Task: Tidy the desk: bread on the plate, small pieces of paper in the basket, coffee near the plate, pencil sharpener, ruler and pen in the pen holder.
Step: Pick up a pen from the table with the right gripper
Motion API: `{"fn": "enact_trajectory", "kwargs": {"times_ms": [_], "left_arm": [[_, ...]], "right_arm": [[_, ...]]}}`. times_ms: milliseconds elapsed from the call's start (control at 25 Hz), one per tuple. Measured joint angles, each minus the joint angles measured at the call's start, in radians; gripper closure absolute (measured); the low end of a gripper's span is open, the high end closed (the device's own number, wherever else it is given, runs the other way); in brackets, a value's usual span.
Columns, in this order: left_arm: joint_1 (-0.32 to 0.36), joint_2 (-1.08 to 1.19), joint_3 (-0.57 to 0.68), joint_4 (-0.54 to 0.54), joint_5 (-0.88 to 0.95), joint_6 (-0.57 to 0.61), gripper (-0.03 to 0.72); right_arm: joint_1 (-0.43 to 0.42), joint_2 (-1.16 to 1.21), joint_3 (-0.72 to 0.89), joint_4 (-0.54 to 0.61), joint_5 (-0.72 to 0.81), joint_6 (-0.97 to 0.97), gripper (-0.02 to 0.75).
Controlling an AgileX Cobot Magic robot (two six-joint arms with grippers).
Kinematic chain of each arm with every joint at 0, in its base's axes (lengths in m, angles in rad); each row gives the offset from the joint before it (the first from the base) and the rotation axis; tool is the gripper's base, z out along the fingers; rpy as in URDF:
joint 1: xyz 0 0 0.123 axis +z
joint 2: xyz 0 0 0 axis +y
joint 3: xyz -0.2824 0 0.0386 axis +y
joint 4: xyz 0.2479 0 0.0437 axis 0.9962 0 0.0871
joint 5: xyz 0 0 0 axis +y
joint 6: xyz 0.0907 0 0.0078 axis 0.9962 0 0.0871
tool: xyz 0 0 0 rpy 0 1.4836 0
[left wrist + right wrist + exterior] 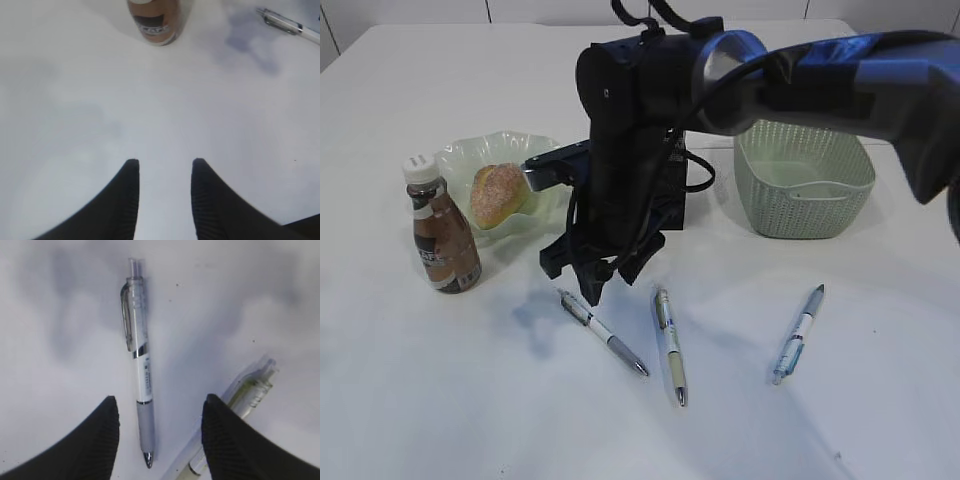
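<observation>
- Left gripper [162,200] hangs empty, jaws parted, over bare counter [75,100]; the coffee [442,235] stands just beside the plate [460,160] holding the bread [498,193].
- Right gripper [160,440], jaws spread and empty, straddles the grey-grip pen [140,370]; a skewed pinch could roll it into the neighbouring pen [245,390].

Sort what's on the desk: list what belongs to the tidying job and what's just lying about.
Belongs to the job:
bread on the plate
coffee beside the plate
basket
pen holder, mostly hidden behind the arm
three pens: left pen, middle pen, right pen

Just lying about:
nothing visible
</observation>
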Motion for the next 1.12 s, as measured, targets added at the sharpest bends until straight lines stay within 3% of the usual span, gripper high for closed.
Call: {"fn": "enact_trajectory", "kwargs": {"times_ms": [280,720,1120], "left_arm": [[0.126,0.0,0.0,0.002,0.006,-0.002,0.447],[0.132,0.0,0.0,-0.019,-0.016,-0.002,0.447],[0.132,0.0,0.0,-0.037,-0.026,-0.002,0.447]], "right_arm": [[0.003,0.046,-0.091,0.015,0.023,-0.027,0.315],[0.03,0.122,-0.12,0.009,0.032,-0.059,0.316],[0.034,0.133,-0.12,-0.026,-0.054,-0.061,0.316]]}}
